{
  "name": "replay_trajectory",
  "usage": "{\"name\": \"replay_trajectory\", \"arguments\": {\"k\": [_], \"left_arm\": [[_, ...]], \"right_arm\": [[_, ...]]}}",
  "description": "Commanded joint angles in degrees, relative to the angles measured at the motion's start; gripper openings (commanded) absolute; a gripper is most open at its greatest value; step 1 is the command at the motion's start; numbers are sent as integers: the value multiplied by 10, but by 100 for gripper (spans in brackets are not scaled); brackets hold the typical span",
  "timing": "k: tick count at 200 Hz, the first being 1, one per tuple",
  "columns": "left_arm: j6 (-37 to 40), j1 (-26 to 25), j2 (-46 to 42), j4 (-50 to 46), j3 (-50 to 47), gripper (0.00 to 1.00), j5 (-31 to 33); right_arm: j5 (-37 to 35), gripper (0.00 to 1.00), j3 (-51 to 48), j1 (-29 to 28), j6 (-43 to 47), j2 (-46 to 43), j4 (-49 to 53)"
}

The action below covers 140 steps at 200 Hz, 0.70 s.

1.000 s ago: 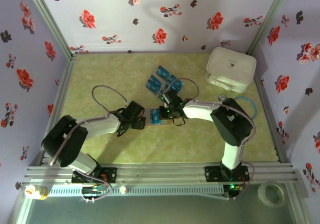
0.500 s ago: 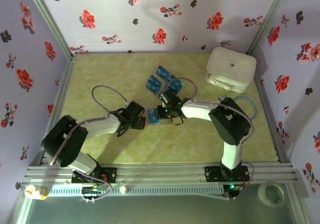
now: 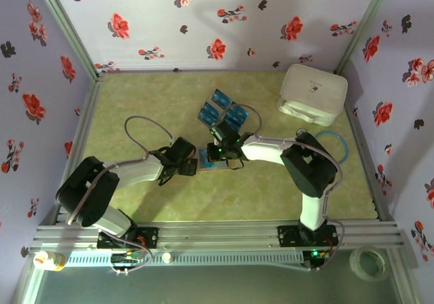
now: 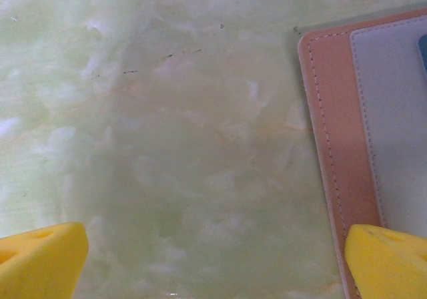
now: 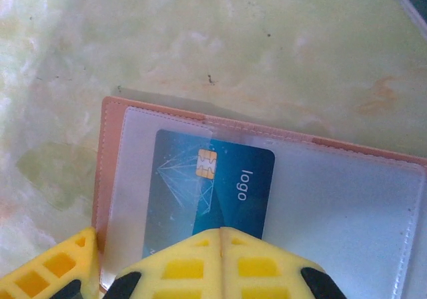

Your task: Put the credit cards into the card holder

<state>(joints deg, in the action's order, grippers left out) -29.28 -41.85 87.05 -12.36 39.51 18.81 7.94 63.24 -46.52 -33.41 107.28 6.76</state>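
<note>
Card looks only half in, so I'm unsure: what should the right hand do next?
Probably slide the credit card deeper under the clear pocket of the card holder: its logo end lies outside, and the right hand rests shut at its edge.

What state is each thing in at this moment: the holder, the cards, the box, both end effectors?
Card holder: open, lying flat on the table.
Card: face up, partly slid into the holder's clear sleeve.
Loose cards: lying on the table, outside the holder.
White box: closed.
Left end effector: open, one finger over the holder's edge.
Right end effector: shut, tips on the card's near end.
</note>
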Motion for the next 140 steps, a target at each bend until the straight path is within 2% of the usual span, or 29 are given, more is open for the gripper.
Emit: {"name": "replay_trajectory", "arguments": {"k": [1,69,140], "left_arm": [[-2,-3,10,-13,-13,100,3],[-10,1,-28,-39,9,100,2],[-9,14,-29,-43,20,100,3]], "right_arm": [[5,4,12,-4,-3,9,7],[-20,5,-9,11,9,-49,25],[-19,5,-18,19,8,-29,27]]}}
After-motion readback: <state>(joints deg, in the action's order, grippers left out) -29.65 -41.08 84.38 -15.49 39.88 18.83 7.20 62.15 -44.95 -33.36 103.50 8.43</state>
